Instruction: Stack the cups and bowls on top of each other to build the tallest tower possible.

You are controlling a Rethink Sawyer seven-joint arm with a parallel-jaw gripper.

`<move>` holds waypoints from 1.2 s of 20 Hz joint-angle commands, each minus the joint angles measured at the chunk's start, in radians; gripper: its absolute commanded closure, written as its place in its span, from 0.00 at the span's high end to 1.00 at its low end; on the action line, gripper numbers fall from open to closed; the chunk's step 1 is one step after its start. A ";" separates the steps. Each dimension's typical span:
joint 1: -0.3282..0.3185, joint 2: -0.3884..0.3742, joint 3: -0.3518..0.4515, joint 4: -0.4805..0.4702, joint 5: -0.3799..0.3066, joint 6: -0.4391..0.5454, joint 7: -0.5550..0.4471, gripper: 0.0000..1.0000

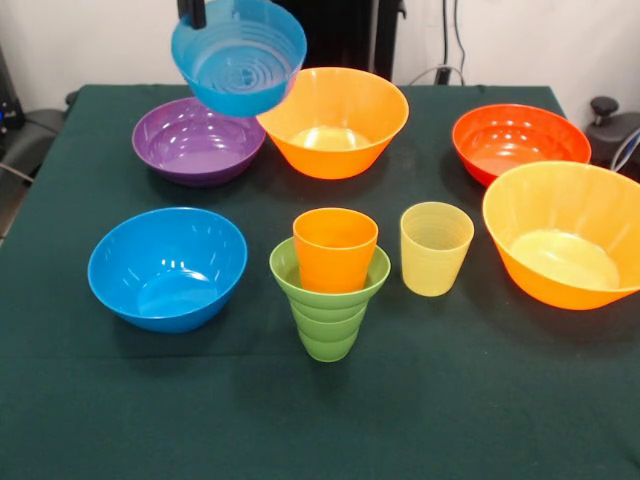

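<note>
Nearest on the dark green cloth-covered bench (120, 420): green ribbed plastic cup (328, 315), upright, with orange ribbed plastic cup (334, 250) nested inside. Just right of green cup: pale yellow ribbed plastic cup (435, 249), apart. Left of green cup: medium blue glossy bowl (166, 268). Far right of it: big orange plastic bowl (565, 232). Beyond green cup: second big orange bowl (333, 121); purple bowl (197, 139) behind-left; red-orange bowl (519, 142) behind-right. Farthest, lifted off bench above purple bowl: small translucent blue bowl (238, 56), tilted, rim clamped by dark hand (192, 12).
</note>
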 commanded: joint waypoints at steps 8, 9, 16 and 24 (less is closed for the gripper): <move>0.032 0.092 0.101 -0.305 -0.024 0.147 0.003 0.00; 0.038 0.097 0.098 -0.320 -0.028 0.154 0.008 0.00; 0.102 0.186 0.068 -0.513 -0.056 0.248 0.049 0.00; 0.174 0.277 0.049 -0.682 -0.053 0.298 0.082 0.00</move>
